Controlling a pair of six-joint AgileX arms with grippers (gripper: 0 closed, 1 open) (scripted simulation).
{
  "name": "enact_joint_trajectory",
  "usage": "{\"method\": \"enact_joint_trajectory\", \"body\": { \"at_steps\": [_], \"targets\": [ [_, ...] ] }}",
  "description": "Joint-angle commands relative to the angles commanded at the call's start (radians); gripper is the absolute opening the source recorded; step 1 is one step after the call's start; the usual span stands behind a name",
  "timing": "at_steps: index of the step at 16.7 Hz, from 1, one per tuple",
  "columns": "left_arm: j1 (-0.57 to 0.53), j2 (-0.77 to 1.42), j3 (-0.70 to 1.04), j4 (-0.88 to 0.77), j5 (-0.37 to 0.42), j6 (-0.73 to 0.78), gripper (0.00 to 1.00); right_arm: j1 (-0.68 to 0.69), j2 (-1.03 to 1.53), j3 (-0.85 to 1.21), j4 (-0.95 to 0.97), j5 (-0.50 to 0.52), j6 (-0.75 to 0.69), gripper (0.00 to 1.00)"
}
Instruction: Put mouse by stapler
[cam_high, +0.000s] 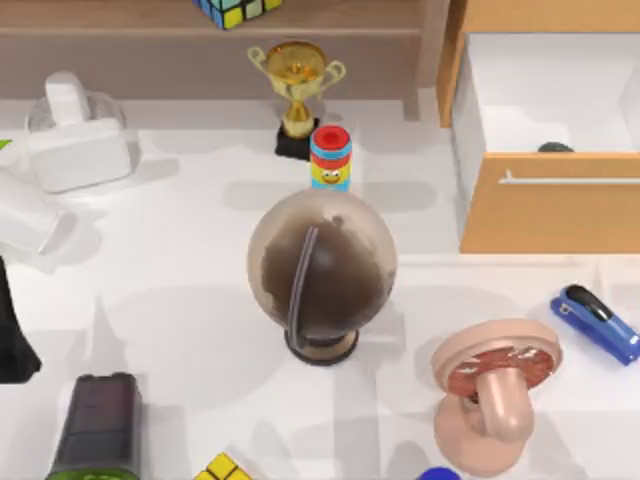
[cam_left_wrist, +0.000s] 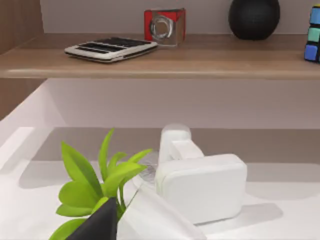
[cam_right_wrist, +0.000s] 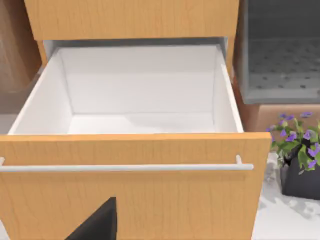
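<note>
Evidently nearest the right gripper (cam_right_wrist: 97, 222), open or closed impossible to tell: mouse (cam_high: 555, 148) ahead, inside the open drawer (cam_right_wrist: 140, 150) just behind its front panel; stapler (cam_high: 596, 322) outside, lying diagonally.

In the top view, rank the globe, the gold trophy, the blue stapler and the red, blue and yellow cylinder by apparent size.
1. globe, clearly largest.
2. gold trophy.
3. blue stapler, close to the trophy in extent, so this order is unsure.
4. red, blue and yellow cylinder, smallest.
Heights differ, so nearness to the camera may skew this.
</note>
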Motion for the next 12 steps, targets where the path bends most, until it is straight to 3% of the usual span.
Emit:
{"method": "enact_joint_trajectory", "body": {
  "at_steps": [12],
  "targets": [
    [0.000,0.000,0.000,0.000,0.000,0.000,1.00,0.081,1.332,1.139,-0.601,0.008,0.091,1.00]
  ]
}}
